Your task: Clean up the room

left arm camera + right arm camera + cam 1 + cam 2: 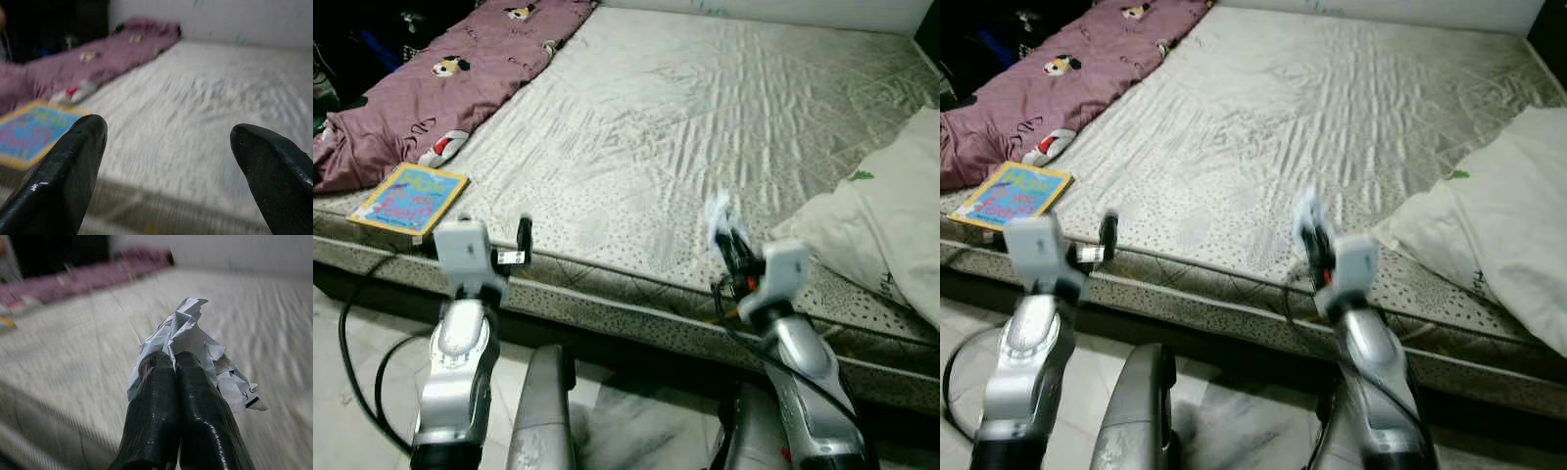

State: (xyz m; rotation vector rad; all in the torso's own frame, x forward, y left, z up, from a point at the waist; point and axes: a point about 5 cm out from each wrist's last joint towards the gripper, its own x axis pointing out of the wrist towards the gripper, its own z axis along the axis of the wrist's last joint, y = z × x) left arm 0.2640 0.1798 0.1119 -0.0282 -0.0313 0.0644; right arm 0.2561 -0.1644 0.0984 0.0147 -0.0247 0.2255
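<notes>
Right gripper (174, 363) pinches crumpled paper (195, 345) over mattress edge (636, 284)

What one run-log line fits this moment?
right gripper: shut on crumpled paper, above mattress edge | left gripper: open, holding nothing | book: on mattress corner beside purple blanket

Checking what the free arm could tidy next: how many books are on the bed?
1: a yellow-edged book lies at the mattress's near left corner, beside the purple blanket. More could hide under the bedding.
</notes>
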